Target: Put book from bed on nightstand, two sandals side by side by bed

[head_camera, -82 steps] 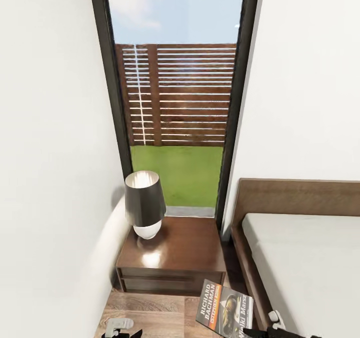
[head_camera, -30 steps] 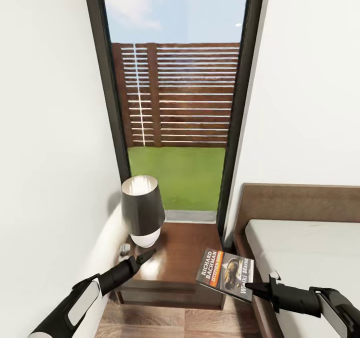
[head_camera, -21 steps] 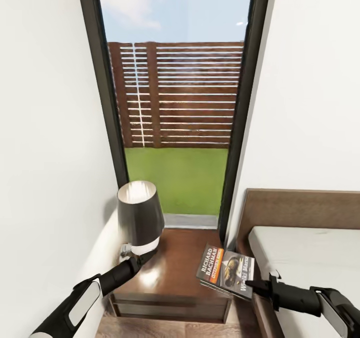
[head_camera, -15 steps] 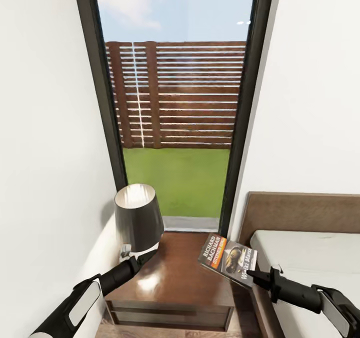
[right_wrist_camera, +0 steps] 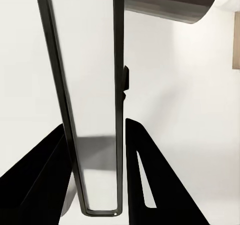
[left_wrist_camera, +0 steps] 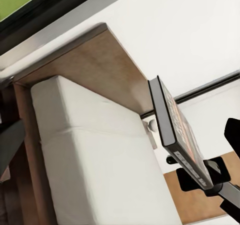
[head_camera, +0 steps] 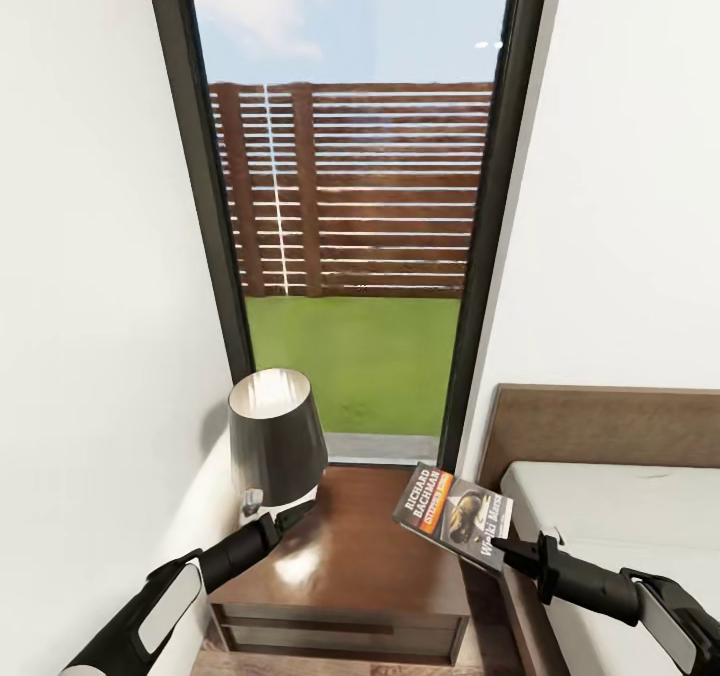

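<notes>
Book [head_camera: 454, 514] "RICHARD BACHMAN" | right gripper [head_camera: 503, 550] jaws clamp it | left gripper [head_camera: 297, 512] jaws: unclear

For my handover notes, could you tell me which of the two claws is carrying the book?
The right claw: it is shut on the book, held tilted above the nightstand edge by the bed. The left claw holds nothing, beside the lamp.

A bedroom, plainly — the bed [head_camera: 610, 506] with its brown headboard [head_camera: 600, 426], and just left of it a nightstand [head_camera: 350, 566] carrying a lamp [head_camera: 272, 441] — behind that, a tall window [head_camera: 350, 206] onto grass.
</notes>
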Controlling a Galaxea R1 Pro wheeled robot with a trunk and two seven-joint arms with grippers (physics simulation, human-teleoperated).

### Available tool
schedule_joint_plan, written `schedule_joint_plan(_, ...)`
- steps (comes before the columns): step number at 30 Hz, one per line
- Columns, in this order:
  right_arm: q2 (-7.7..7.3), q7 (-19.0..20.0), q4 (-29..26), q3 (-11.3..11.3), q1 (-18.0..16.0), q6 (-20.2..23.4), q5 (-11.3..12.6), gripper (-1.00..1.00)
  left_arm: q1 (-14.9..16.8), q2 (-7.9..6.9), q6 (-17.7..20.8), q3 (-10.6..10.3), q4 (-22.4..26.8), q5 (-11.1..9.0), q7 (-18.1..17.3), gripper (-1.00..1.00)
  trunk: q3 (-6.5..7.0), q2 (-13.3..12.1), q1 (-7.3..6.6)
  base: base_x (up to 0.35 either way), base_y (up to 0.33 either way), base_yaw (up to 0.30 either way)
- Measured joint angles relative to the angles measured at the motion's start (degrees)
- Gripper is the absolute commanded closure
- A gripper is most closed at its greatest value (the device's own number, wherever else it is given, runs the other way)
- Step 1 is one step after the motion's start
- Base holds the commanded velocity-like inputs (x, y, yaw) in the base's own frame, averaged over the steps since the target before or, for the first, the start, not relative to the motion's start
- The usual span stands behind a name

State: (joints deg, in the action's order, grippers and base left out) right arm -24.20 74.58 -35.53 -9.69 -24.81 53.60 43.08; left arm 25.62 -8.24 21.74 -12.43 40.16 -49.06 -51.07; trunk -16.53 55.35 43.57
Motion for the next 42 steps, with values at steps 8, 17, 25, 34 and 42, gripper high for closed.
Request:
schedule_joint_plan(8,0.01,-0.02,-0.01,0.01,0.00,0.00,-0.01,1.00,-0.02,1.16,-0.01,0.01,-0.69,0.04,0.37,-1.00,0.00,0.00,0.00,0.000,0.000,0.000)
schedule_joint_plan(17,0.01,-0.01,0.07,0.03,0.00,0.00,-0.01,1.00,-0.01,4.44,0.00,-8.15,-3.34,0.17,2.15,-1.00,0.00,0.00,0.00,0.000,0.000,0.000)
schedule_joint_plan(25,0.06,-0.15,0.16,-0.06,0.00,-0.03,-0.10,1.00,-0.03,4.86,0.01,-10.91,-3.53,0.09,2.96,-1.00,0.00,0.00,0.00,0.000,0.000,0.000)
schedule_joint_plan(34,4.81,-6.10,0.02,-0.53,0.01,-0.23,-0.71,1.00,0.00,4.88,0.00,-10.98,-3.54,0.09,2.94,-1.00,0.00,0.00,0.00,0.000,0.000,0.000)
schedule_joint_plan(42,7.06,-8.42,-0.63,-0.38,-0.07,-0.22,-0.19,1.00,-0.01,4.87,0.01,-10.90,-3.53,0.03,2.78,-1.00,0.00,0.00,0.00,0.000,0.000,0.000)
